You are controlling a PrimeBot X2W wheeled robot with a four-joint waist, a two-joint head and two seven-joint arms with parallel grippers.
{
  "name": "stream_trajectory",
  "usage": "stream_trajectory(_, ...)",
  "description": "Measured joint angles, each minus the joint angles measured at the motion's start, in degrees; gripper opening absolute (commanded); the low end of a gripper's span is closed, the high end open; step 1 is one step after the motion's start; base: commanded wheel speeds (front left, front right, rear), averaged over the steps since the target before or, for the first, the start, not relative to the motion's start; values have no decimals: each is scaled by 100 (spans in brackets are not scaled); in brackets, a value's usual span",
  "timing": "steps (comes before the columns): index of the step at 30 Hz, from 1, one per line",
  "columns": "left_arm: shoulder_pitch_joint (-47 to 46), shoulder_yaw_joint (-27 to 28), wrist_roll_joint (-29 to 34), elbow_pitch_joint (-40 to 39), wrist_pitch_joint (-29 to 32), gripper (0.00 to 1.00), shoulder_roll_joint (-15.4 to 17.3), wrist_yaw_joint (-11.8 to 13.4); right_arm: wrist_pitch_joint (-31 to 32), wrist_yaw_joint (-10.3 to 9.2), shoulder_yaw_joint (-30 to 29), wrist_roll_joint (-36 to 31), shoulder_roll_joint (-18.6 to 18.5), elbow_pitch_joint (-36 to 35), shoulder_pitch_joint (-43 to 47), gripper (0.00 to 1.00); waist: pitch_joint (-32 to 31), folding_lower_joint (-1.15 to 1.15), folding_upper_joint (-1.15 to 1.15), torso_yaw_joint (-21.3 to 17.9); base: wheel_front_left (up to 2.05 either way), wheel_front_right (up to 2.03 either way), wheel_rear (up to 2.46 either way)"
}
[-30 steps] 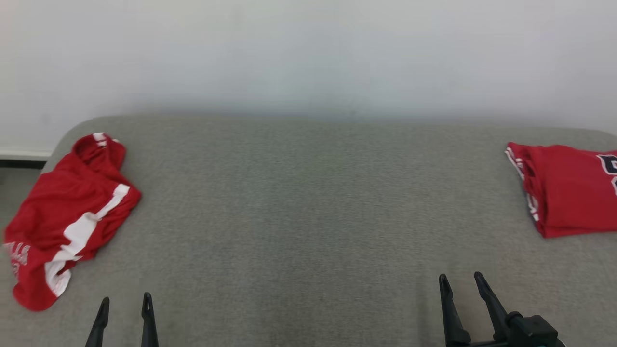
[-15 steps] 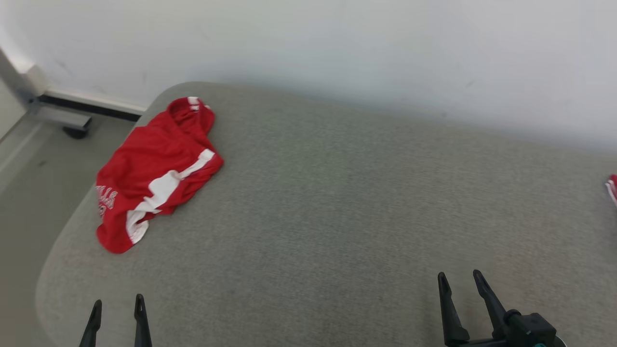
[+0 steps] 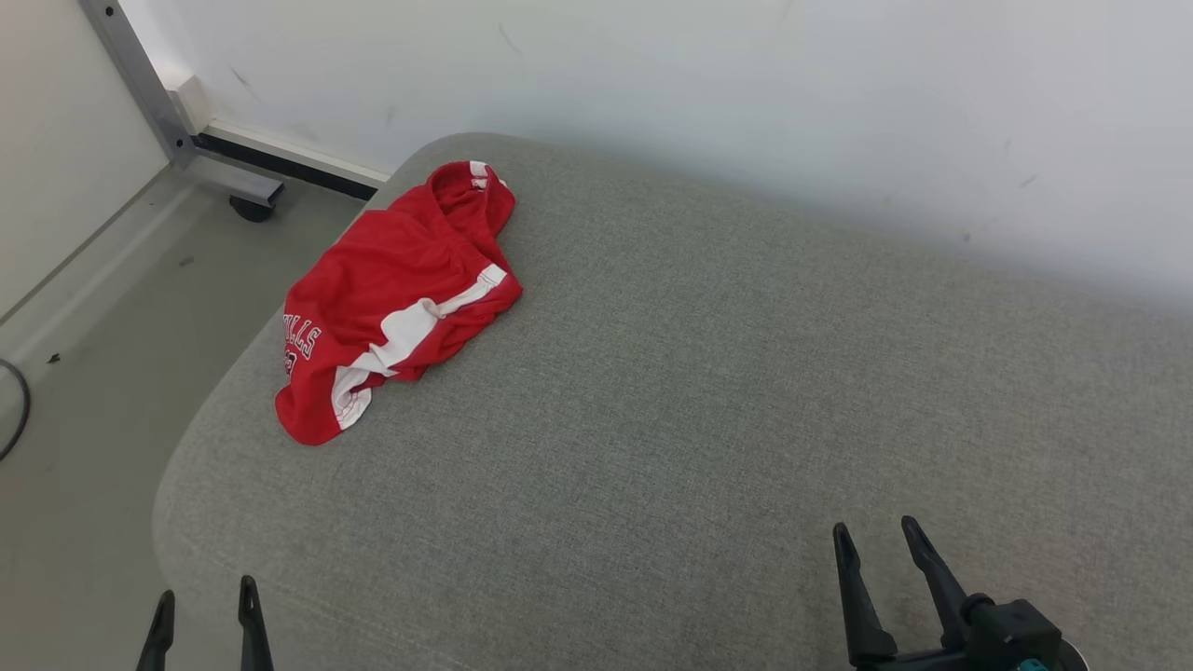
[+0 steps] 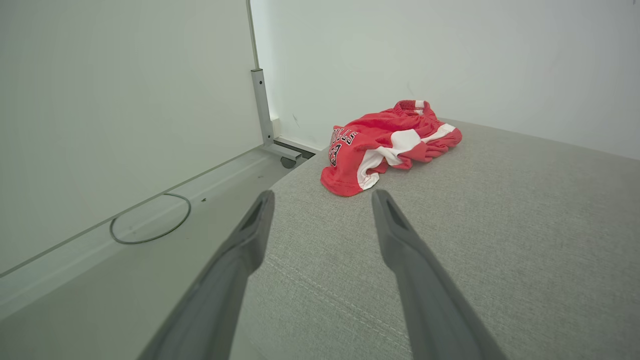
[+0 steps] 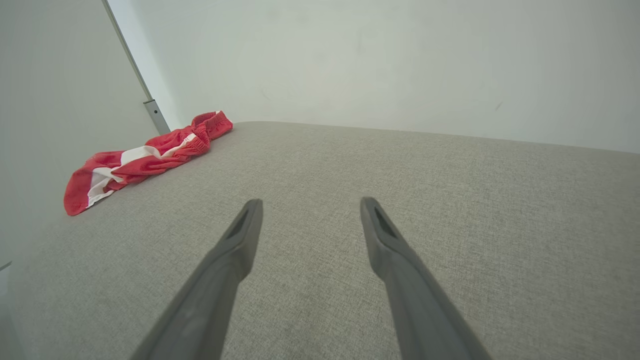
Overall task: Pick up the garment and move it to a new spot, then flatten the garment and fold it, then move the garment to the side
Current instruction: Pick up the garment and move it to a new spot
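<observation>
The garment (image 3: 396, 303) is a crumpled pair of red shorts with a white side stripe and lettering, lying near the far left corner of the grey upholstered surface (image 3: 699, 391). It also lies ahead of the fingers in the left wrist view (image 4: 390, 145) and at the far left in the right wrist view (image 5: 145, 157). My left gripper (image 3: 203, 595) hangs open at the near left edge, well short of the shorts. At the near right, my right gripper (image 3: 873, 529) stands open over bare fabric, nothing between its fingers.
A white wall (image 3: 746, 112) runs behind the surface. To the left the floor (image 3: 84, 354) drops away, with a metal frame leg on a caster (image 3: 247, 207) and a dark cable loop (image 4: 150, 225). The surface's left edge (image 3: 186, 466) is rounded.
The head camera has swung left, so the red shorts sit nearer the middle and the folded red garment at the right has left the view. Both grippers stay open and low.
</observation>
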Motion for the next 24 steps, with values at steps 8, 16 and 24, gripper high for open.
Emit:
stream_trajectory(8, 4, 120, -1, -14, 0, 100, -1, 0, 0, 0, 10, -23, -1, 7, -2, 100, -8, 0, 0, -59, 0, 0, 0)
stream_trajectory(16, -280, 180, -41, 36, 0, 100, 112, -35, 0, 0, -66, -109, 1, -56, -96, 100, 98, 0, 0, -223, 0, 0, 0)
stream_trajectory(24, -1501, 337, -257, 338, 0, 100, 635, -125, 0, 0, -182, -283, -63, -218, -446, 100, 420, 0, 0, -589, 0, 0, 0)
